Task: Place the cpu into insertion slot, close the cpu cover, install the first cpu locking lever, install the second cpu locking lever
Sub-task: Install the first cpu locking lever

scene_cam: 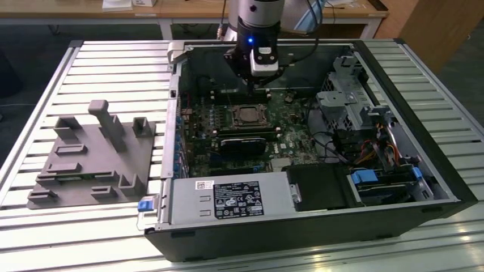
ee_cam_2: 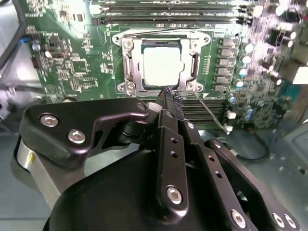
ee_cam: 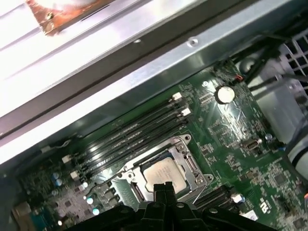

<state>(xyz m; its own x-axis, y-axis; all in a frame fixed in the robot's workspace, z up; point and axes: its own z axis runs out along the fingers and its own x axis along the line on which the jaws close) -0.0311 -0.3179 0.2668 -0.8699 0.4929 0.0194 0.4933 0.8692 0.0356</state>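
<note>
A: Setting first, biggest things down?

B: Slatted bench (scene_cam: 90,68), carrying an open computer case (scene_cam: 302,238). Grey parts tray (scene_cam: 90,164) just beside the case, on the exterior view's left. Arm (scene_cam: 257,17) reaching down into the case, above the green board (scene_cam: 293,122).

A: Whereabouts of the chip?

B: Seated. Chip (ee_cam_2: 161,65) lying flat inside the socket (ee_cam_2: 138,62), dull grey top facing up in both wrist views. First step looks done.

A: And the cover?

B: Cover (ee_cam_2: 154,39) looks lowered, framing the chip on all sides with the window over the grey top. Seems done too, though hard to judge how tightly pressed.

A: Levers?

B: Thin lever (ee_cam_2: 211,111) slanting away from a socket corner across the board, hooked end lying free. Reads as not latched. No telling how the other one stands. So, at a guess, about halfway: chip and cover finished, locking left.

A: Gripper?

B: Gripper (ee_cam_2: 169,95) low at the socket's edge, close by the corner where that loose lever begins. Fingertips pressed together, nothing visible between them. Touching the metal frame or just above it: cannot tell.
</note>
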